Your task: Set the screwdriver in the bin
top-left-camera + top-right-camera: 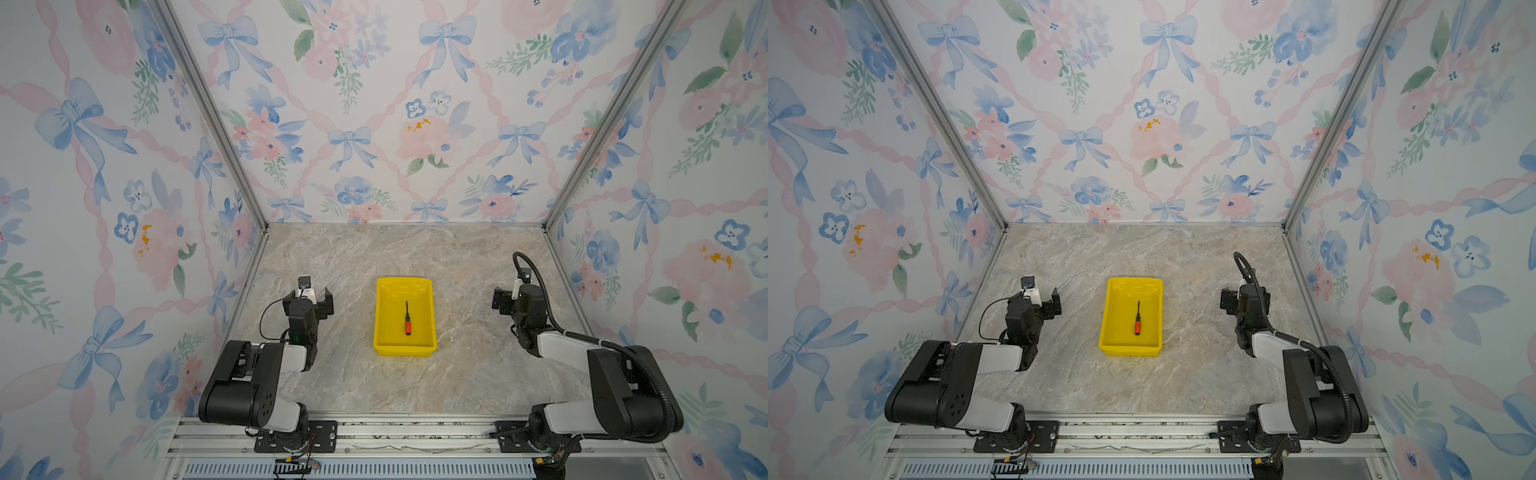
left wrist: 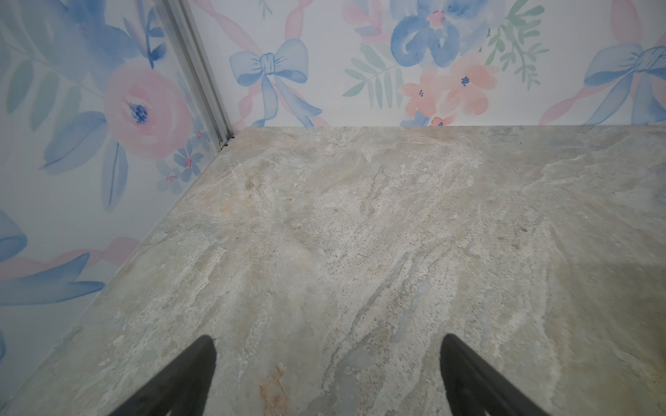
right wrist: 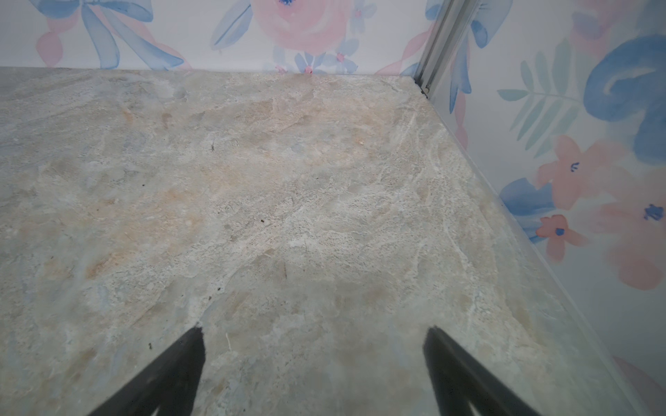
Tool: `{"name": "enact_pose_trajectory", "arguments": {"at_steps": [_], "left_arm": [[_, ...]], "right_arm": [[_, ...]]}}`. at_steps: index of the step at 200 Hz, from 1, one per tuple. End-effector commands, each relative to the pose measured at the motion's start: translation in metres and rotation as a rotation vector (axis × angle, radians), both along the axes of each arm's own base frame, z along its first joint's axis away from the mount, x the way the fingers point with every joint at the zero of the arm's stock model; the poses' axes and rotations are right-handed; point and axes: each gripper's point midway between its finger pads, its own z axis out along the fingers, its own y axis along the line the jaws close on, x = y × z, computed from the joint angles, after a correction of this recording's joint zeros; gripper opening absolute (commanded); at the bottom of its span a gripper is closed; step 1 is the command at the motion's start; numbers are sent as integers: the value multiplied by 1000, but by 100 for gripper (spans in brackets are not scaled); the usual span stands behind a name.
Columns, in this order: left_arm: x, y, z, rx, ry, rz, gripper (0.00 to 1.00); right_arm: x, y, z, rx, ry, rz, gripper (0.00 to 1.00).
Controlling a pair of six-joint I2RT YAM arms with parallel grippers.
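Down at the near edge, the aluminium rail (image 1: 415, 428) carries both arm bases. Floral wallpaper walls (image 1: 374, 104) box in the marbled tabletop (image 1: 457, 257) on three sides. The left arm (image 1: 249, 386) is folded up on its side of the table and the right arm (image 1: 615, 386) mirrors it, each well apart from the middle. Between them sits the bin (image 1: 405, 351), bright yellow, its long side running away from the camera. Left gripper (image 2: 328, 340): fingers spread wide over bare table, nothing between them, with the far left corner of the table ahead. Right gripper (image 3: 316, 329): same story, fingers parted and empty, looking toward the far right corner. And the screwdriver (image 1: 407, 322) — it's in! It lies flat on the bin's floor in both top views, red-orange handle toward the near wall, dark shaft pointing at the far wall, clear of both side walls.
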Motion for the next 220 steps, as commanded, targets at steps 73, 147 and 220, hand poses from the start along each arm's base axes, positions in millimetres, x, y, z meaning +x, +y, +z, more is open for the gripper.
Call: {"name": "enact_pose_trajectory", "arguments": {"at_steps": [73, 147, 220], "left_arm": [[2, 1, 4, -14, -94, -39, 98], [1, 1, 4, -14, -94, -40, 97], [1, 0, 4, -12, -92, -43, 98]], "right_arm": [[10, 7, -3, 29, -112, 87, 97], [11, 8, -2, 29, -126, 86, 97], [11, 8, -2, 29, -126, 86, 97]]}}
